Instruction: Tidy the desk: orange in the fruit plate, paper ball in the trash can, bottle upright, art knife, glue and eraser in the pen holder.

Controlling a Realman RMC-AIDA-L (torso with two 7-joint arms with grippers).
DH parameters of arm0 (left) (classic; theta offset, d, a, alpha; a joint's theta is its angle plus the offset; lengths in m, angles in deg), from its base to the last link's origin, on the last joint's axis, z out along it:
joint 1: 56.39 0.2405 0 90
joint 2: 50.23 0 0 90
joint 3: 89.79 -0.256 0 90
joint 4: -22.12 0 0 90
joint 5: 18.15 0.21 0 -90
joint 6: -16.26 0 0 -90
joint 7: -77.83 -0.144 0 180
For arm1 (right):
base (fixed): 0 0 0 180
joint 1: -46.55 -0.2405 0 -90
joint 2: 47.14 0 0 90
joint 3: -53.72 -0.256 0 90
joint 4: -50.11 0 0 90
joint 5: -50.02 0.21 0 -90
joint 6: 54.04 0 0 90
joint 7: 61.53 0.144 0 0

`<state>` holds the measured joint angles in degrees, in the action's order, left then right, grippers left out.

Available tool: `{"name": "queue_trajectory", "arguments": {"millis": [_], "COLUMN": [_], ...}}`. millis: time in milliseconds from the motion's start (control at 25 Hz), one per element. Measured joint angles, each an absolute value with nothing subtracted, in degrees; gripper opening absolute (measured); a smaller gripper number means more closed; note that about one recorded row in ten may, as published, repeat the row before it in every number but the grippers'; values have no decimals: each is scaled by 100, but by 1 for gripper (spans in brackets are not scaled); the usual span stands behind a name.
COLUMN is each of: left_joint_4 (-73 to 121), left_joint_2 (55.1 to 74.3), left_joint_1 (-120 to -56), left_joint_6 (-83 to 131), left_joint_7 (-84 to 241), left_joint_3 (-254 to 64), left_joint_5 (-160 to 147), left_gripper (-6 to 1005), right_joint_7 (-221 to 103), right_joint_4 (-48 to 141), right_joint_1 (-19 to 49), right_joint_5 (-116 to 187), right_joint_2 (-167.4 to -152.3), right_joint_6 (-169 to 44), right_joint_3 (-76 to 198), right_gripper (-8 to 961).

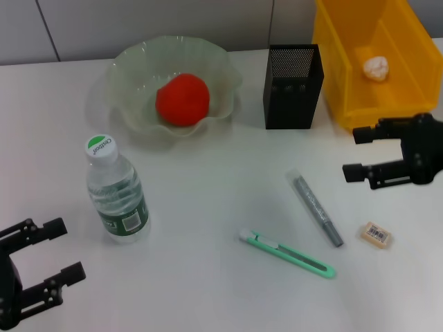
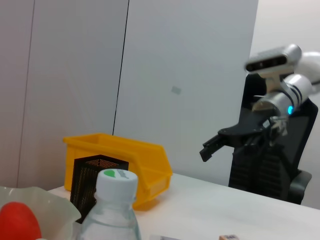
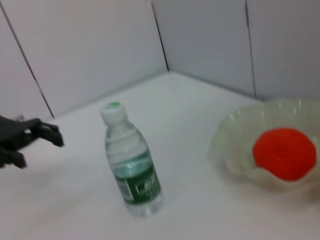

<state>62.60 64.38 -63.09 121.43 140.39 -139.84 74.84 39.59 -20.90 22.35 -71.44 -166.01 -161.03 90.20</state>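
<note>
The orange (image 1: 182, 99) lies in the clear fruit plate (image 1: 135, 66) at the back; both also show in the right wrist view, orange (image 3: 284, 153) in plate (image 3: 232, 135). The paper ball (image 1: 376, 66) lies in the yellow bin (image 1: 401, 34). The water bottle (image 1: 116, 190) stands upright at the left. The grey glue stick (image 1: 315, 208), green art knife (image 1: 287, 254) and eraser (image 1: 377, 234) lie on the table in front of the black mesh pen holder (image 1: 293, 86). My right gripper (image 1: 360, 153) is open and empty, above the table right of the glue. My left gripper (image 1: 59, 250) is open and empty at the front left.
The white table (image 1: 208, 277) reaches to a grey panel wall at the back. The yellow bin stands right next to the pen holder. An office chair (image 2: 272, 160) stands beyond the table in the left wrist view.
</note>
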Motion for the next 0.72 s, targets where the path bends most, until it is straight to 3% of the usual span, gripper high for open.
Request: {"name": "queue_trajectory", "arguments": {"millis": [280, 720], "left_joint_4": [6093, 6011], "left_joint_2": [6450, 6503], "left_joint_1": [-6277, -6312], "left_joint_6": [12240, 12227], "left_joint_7": [13927, 13791], "left_joint_3": [-14007, -14031], "left_joint_5": [7548, 7564], "left_gripper": [697, 698], "right_joint_7": [5837, 8198], "right_joint_4": [-3261, -2092], "right_joint_1": [1662, -232], "right_joint_5": [-8275, -10013], "right_joint_2": [-16594, -16630], "right_joint_6": [-16108, -15786], "right_joint_3": [10501, 12989], "right_gripper": [837, 837]}}
